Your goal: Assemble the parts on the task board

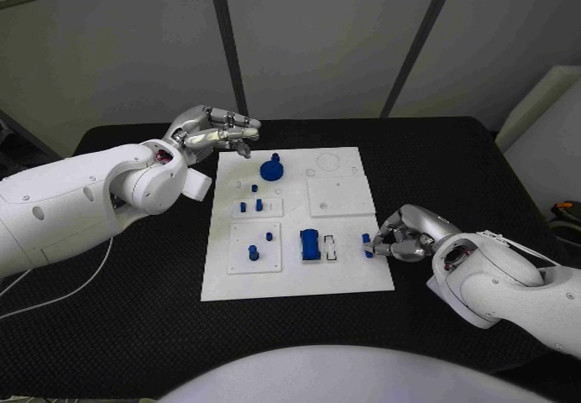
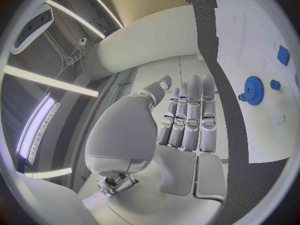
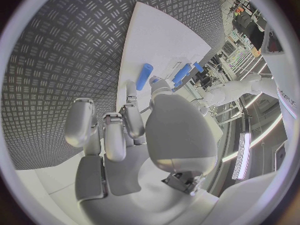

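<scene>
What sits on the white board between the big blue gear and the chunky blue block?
In the head view, three small blue pegs stand between the gear and the block on the board.

I'm looking down on a black table (image 1: 145, 336) that fills most of the frame. Behind it, along the top, stand pale wall panels (image 1: 321, 50) split by dark upright strips (image 1: 230, 59). At the upper right edge leans a whitish slab (image 1: 539, 105). In the left wrist view, long bright ceiling lights (image 2: 53, 80) glow.
</scene>
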Tool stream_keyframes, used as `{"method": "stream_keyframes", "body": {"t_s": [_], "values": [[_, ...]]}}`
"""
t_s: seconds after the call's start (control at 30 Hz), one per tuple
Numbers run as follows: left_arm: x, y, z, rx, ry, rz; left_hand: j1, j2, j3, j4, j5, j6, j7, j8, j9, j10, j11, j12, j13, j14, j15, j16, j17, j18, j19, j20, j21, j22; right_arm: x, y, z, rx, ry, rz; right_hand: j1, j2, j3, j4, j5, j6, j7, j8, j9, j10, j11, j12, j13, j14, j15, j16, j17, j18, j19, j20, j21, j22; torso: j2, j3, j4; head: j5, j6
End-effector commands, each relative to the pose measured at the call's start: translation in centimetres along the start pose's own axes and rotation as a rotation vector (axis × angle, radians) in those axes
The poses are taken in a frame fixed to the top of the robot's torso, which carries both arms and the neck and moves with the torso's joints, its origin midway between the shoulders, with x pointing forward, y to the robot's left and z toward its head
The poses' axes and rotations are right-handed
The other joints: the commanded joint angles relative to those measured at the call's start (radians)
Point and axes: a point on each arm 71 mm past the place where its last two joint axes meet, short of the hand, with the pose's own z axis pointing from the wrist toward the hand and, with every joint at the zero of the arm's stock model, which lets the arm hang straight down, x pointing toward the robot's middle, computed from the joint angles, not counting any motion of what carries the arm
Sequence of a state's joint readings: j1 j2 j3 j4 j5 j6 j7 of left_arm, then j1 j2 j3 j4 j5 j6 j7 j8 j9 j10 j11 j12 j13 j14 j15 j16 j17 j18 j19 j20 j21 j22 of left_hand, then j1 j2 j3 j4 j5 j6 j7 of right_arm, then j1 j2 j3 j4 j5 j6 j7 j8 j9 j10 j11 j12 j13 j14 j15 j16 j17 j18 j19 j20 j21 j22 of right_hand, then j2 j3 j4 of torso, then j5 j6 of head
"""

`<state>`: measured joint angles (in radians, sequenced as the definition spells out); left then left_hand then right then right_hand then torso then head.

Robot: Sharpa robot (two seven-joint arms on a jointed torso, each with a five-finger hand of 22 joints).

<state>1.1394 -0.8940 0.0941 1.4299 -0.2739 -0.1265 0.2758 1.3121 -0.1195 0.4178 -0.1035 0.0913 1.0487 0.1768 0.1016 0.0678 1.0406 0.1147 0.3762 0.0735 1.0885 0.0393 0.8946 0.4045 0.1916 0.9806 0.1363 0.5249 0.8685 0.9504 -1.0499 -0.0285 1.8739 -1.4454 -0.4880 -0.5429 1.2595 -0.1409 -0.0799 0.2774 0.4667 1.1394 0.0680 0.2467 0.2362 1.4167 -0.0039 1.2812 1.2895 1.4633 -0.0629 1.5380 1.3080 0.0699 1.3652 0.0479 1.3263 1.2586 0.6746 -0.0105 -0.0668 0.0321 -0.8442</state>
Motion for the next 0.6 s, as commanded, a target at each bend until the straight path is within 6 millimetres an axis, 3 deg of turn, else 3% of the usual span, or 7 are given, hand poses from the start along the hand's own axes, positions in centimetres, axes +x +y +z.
{"method": "stream_keyframes", "body": {"t_s": [0.03, 0.23, 0.6], "values": [[0.0, -0.2, 0.0, 0.016, 0.004, -0.003, 0.0, 0.008, -0.005, -0.001, -0.001, 0.002, -0.004, 0.007, 0.0, -0.005, -0.005, 0.004, -0.001, -0.009, 0.001, 0.006, -0.001, -0.011, 0.003, 0.007, -0.006, 0.0, 0.0, 0.2, 0.1, -0.006, -0.019, -0.026, 0.022, 0.003, -0.01, -0.002, -0.003, -0.008, -0.001, 0.007, 0.006, -0.001, -0.004, -0.004, 0.001, 0.095, -0.006, -0.003, 0.207, 0.009, 0.001, -0.004, -0.005, -0.001, -0.001, -0.0005, 0.0, 0.002, -0.001], [0.1, -0.1, 0.0, 0.014, 0.005, -0.004, 0.0, 0.008, -0.005, -0.001, -0.001, 0.002, -0.004, 0.007, 0.0, -0.005, -0.005, 0.004, -0.001, -0.009, 0.001, 0.006, -0.001, -0.011, 0.003, 0.007, -0.006, 0.0, 0.2, 0.4, 0.4, -0.015, -0.014, -0.047, 0.058, 0.01, -0.017, -0.016, -0.02, -0.017, -0.001, 0.015, 0.019, -0.002, -0.004, -0.006, 0.002, 0.095, -0.007, -0.003, 0.208, 0.008, 0.001, -0.004, -0.006, -0.001, 0.0, -0.0007, -0.0006, 0.003, -0.002], [0.0, -0.1, -0.1, 0.013, 0.006, -0.004, 0.0, 0.008, -0.005, -0.001, -0.001, 0.002, -0.004, 0.007, 0.0, -0.005, -0.005, 0.004, -0.001, -0.009, 0.001, 0.006, -0.001, -0.011, 0.003, 0.007, -0.006, 0.0, 1.1, 0.9, 0.9, -0.03, 0.022, -0.131, 0.155, 0.027, -0.009, -0.075, -0.054, -0.033, 0.001, 0.026, 0.042, -0.01, -0.003, -0.015, -0.002, 0.096, -0.006, -0.002, 0.21, 0.009, -0.001, -0.004, -0.011, -0.005, 0.0, -0.0011, 0.0009, 0.005, -0.007]]}}
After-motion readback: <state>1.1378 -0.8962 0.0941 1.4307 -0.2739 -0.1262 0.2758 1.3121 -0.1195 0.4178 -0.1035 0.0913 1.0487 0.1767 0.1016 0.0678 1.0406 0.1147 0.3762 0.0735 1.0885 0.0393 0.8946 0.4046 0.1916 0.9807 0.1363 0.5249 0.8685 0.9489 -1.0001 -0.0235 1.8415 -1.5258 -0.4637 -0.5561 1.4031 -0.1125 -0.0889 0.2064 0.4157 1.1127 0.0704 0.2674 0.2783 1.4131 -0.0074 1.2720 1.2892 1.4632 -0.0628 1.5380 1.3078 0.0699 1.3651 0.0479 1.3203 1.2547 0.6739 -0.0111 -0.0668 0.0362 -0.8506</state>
